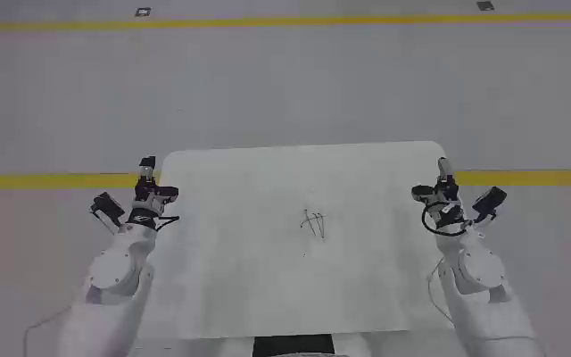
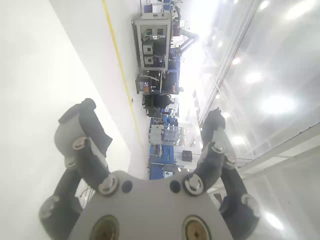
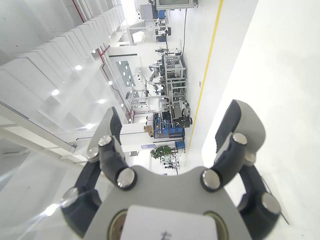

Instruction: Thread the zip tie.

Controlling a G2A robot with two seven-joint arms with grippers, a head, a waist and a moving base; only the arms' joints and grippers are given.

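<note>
Both pairs are spread wide with nothing between them: your left fingers (image 2: 91, 126) and your right fingers (image 3: 226, 123) sit at the two sides of the desk (image 1: 232, 286), near its far corners, pointing off toward the room beyond. Well apart from both, near the middle of the desk, lies the zip tie (image 1: 313, 223), a small crossing of thin dark strands lying flat. From above you cannot tell whether it is one tie or several. Nothing is picked up, so the whole threading lies ahead. Watch the first pick: a strand this thin and flat may slip from the fingers or skid across the smooth top, and crossed strands may lift together. A tail gripped far from its tip will likely flex and miss the head's slot.
</note>
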